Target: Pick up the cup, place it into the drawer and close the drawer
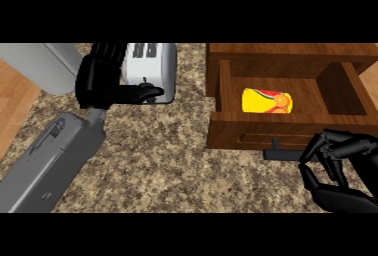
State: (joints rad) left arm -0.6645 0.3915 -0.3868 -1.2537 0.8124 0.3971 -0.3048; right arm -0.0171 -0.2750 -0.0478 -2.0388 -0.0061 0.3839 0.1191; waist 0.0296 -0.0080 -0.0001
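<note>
Right hand [339, 170], black and glossy, sits at the lower right with its back up and its fingers bent into a claw. They close on nothing I can see. Its fingertips lie just beside the right end of the handle [280, 155], a short dark bar on a stub; whether they touch it I cannot tell.

Behind the handle is the drawer [251, 132], pulled open: brown wood with a grooved front panel and square walls. Inside it, left of centre, the cup [268, 101] lies on its side, a yellow cylinder with a red and orange pattern.

Speckled tan and grey stone makes up the counter [170, 160]. A flat grey forearm [55, 155] slants up its left side to the left hand [100, 82], which rests fingers up and straight, thumb out to the right. That thumb overlaps a shiny metal toaster [159, 65] with two dark slots.
</note>
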